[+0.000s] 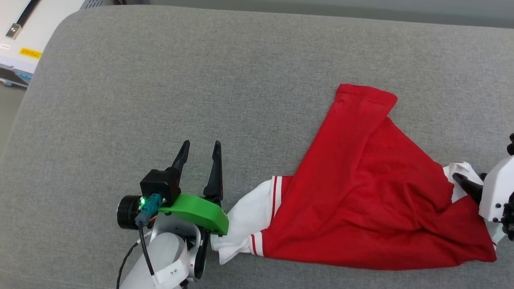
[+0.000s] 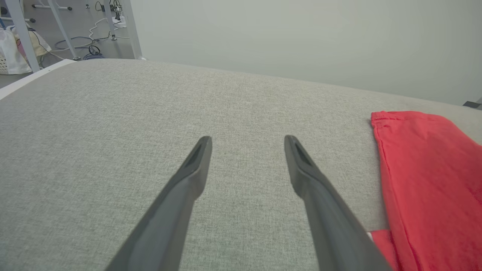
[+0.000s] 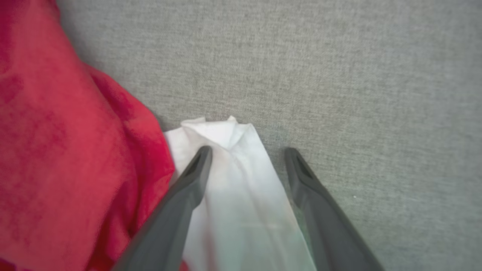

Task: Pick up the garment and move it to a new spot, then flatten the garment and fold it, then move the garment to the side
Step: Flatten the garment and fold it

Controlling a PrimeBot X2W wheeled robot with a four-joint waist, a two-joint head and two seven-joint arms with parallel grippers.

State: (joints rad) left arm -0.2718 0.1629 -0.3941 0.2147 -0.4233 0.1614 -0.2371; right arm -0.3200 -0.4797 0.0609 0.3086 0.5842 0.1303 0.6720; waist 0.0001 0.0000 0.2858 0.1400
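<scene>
Left gripper (image 1: pixel 202 143): its fingers are spread wide with nothing between them; under them is only the bare grey cushion (image 1: pixel 200 80).
Right gripper (image 3: pixel 247 150): its fingers are spread too, one on each side of a white sleeve fold (image 3: pixel 241 195); they do not pinch it. Whether the tips touch the cloth, I cannot tell.
Garment (image 1: pixel 361 192): it lies crumpled on the cushion, to the right of the left fingers and mostly to the left of the right fingers. The red body is bunched in deep folds, and one red corner reaches further forward than the left fingertips.
Other white sleeve (image 1: pixel 249 212): it lies just beside the base of the left fingers, on their right side, behind the tips.
Step in hand: I judge it is taking hold of the garment, one sleeve for each gripper, so it can be lifted and spread.
How to do it well: the right fingers should go lower until the fold sits deep between them, then close on the white layer, not only on its edge. The left fingers should draw back and turn toward their sleeve, because they point at bare cushion.
Risk: the thin cloth may slip out, or the fingers may catch the cushion fabric with it.
</scene>
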